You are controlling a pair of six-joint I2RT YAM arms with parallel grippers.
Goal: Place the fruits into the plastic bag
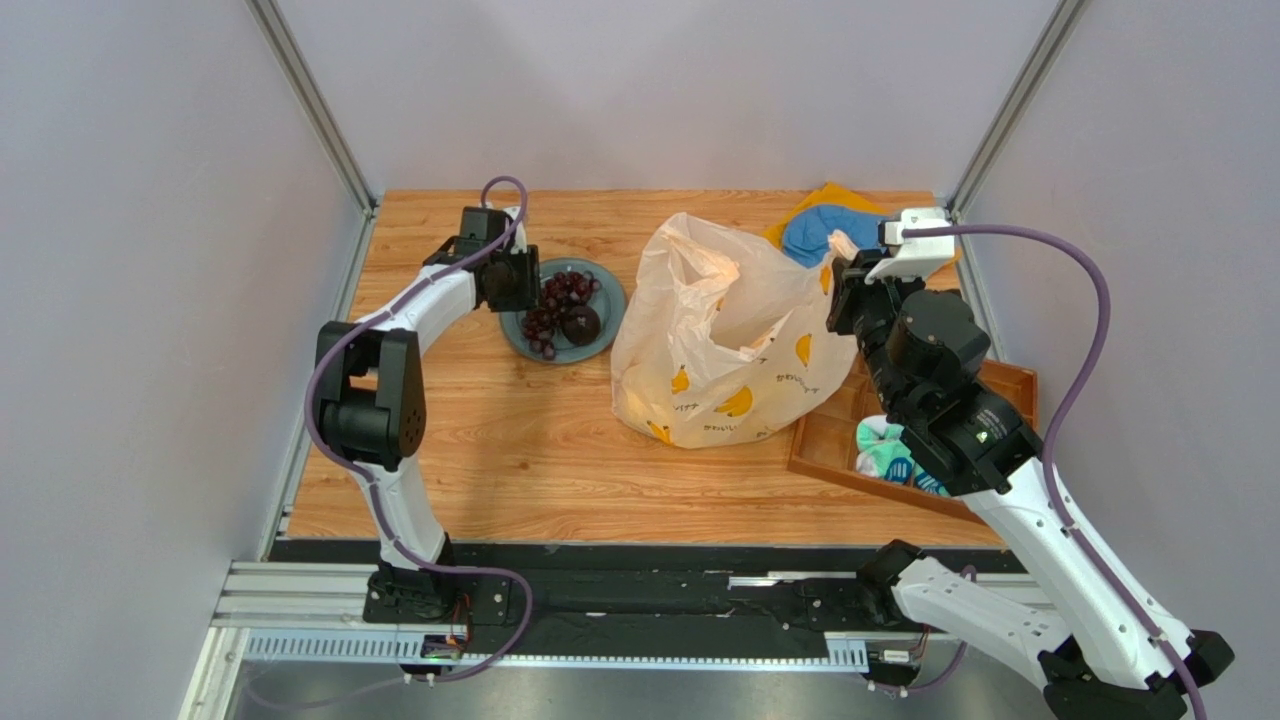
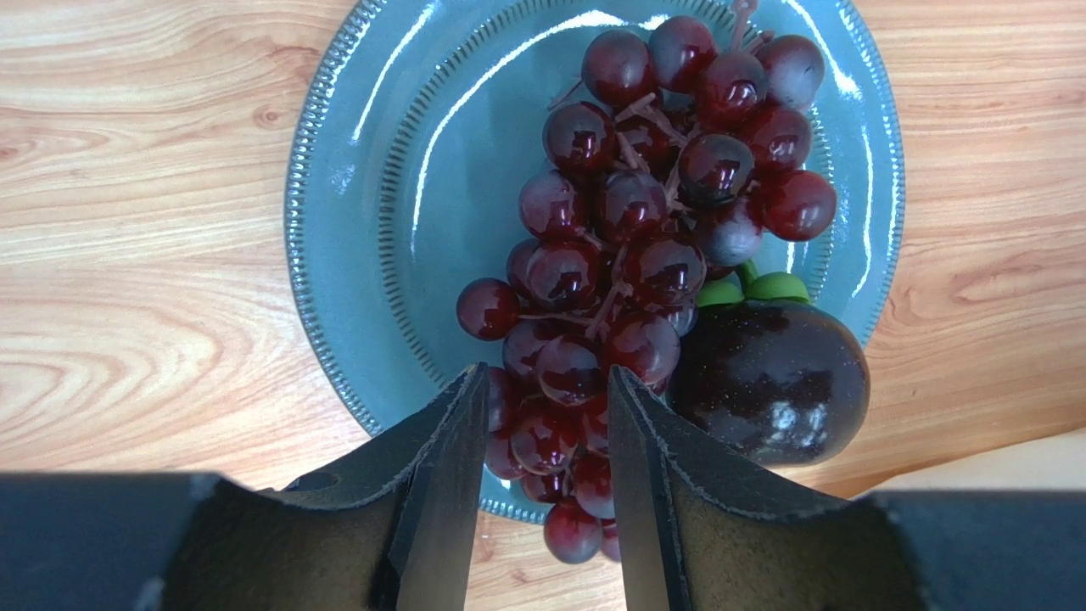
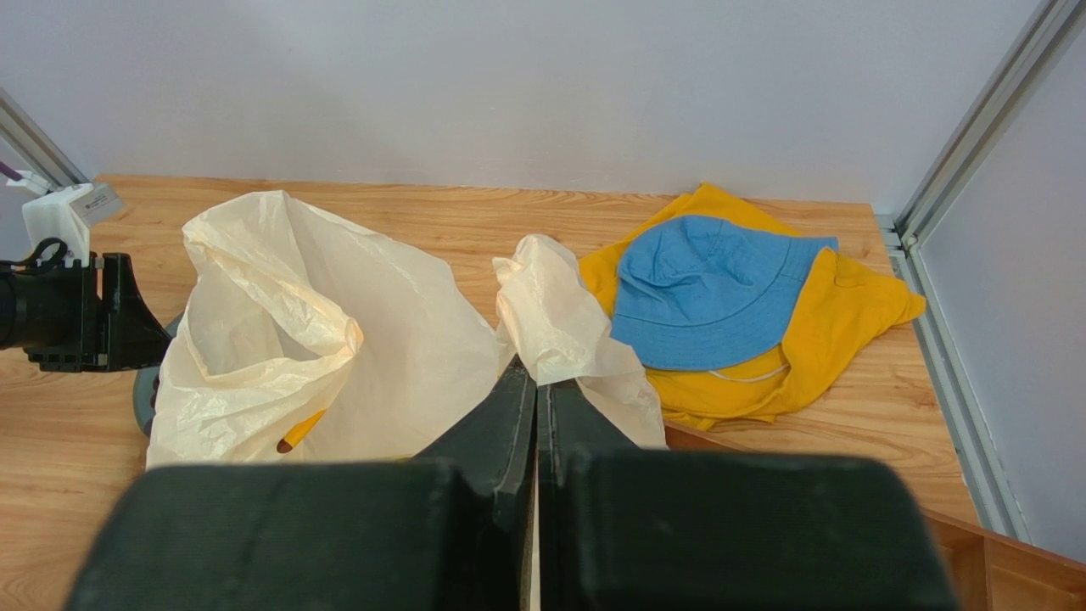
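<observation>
Purple grapes (image 2: pixel 637 242) lie between the left hand (image 2: pixel 548 376) fingers (image 2: pixel 446 484) (spread apart).

The table (image 2: pixel 140 191) is smooth, pale grained wood. The plate (image 2: pixel 383 191) looks glazed and glossy, its rim finely ribbed. The grapes (image 2: pixel 637 229) shine like polished plastic (the dark round fruit (image 2: pixel 771 376) is duller, finely speckled). The plastic bag (image 3: pixel 319 306) is thin, crinkled, translucent film. The left gripper (image 2: pixel 548 376) has 2 matt black, rough-edged fingers (image 2: pixel 440 497).
</observation>
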